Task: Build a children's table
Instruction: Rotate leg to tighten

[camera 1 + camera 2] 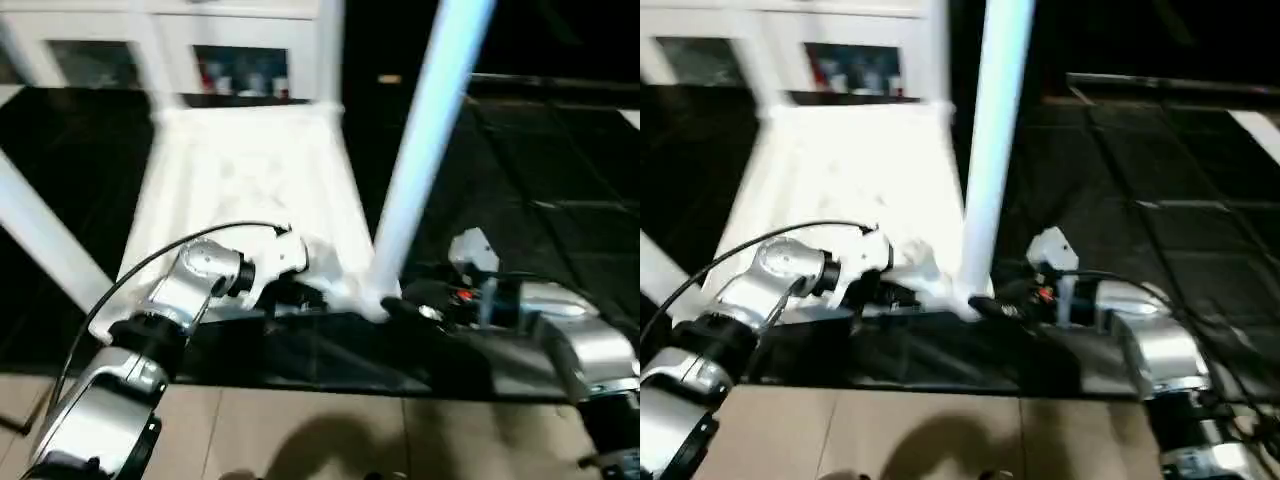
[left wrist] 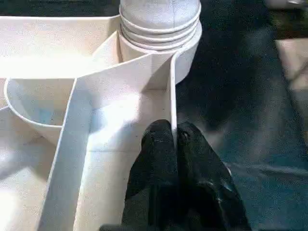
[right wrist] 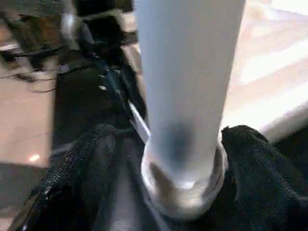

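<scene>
Near the top's (image 1: 250,180) closest corner, left claw (image 2: 174,137) pinches the rim wall shut. Right claw (image 3: 185,144) straddles the leg (image 1: 425,150) base, fingers (image 3: 255,159) spread apart. Top lies underside-up on the dark floor (image 1: 560,170); cabinet (image 1: 150,50) behind it.

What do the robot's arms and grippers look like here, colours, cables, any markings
Both forearms are rounded silver metal with black joint rings. A thin black cable loops over the left arm. The right arm carries a white block on top and small red-orange marks near the wrist. Each gripper has two black fingers with a rough, textured surface: left gripper, right gripper.
</scene>
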Motion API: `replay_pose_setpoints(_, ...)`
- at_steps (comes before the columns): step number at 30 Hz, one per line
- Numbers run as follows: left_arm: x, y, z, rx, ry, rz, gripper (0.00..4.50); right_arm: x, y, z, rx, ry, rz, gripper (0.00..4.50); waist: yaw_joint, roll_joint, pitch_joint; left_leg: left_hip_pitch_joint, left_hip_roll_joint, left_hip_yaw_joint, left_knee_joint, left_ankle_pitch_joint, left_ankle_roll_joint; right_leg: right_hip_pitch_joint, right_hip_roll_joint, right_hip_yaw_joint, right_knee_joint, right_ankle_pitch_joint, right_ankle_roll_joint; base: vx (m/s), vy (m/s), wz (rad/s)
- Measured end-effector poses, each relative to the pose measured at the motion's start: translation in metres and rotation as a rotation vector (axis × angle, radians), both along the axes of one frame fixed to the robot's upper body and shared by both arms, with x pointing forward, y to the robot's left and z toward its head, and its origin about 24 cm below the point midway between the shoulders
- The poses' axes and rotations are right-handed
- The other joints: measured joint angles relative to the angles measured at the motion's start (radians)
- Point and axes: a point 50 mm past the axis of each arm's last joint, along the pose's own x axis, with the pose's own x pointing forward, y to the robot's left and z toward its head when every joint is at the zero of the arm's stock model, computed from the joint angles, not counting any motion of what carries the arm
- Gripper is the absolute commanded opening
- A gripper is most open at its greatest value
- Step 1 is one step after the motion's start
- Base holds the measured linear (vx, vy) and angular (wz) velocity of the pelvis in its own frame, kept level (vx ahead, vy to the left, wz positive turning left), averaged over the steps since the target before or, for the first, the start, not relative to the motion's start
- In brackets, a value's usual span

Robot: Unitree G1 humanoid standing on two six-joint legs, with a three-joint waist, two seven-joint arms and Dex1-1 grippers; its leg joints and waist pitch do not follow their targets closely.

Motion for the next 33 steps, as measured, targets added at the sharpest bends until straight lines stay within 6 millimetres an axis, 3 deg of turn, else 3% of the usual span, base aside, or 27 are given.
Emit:
replay_pose_setpoints(11,-0.012,0.002,0.004,0.056,0.013,-0.174,0.00,-0.006,0.005,0.003,-0.058,0.037,0.248,2.95,0.011,-0.003,0.002,0.000,0.001,0.000,0.001,0.000,0.000,0.000,0.000,0.000,0.002,-0.001,0.000,0.000,0.000,0.00)
replay_pose_setpoints(22,-0.016,0.001,0.006,0.081,0.005,-0.227,0.00,-0.007,0.010,0.003,-0.051,0.045,0.306,2.08,0.017,-0.005,0.002,-0.001,0.001,0.000,0.001,0.000,0.000,0.000,0.000,0.000,0.003,-0.001,0.000,0.000,0.000,0.00)
replay_pose_setpoints(33,-0.013,-0.002,0.002,0.057,0.055,-0.167,0.00,-0.010,0.010,-0.001,-0.007,0.109,0.243,1.93,0.020,-0.003,0.001,0.001,0.000,0.001,0.002,0.000,0.000,0.003,0.000,0.000,0.003,-0.001,0.000,0.000,0.000,0.00)
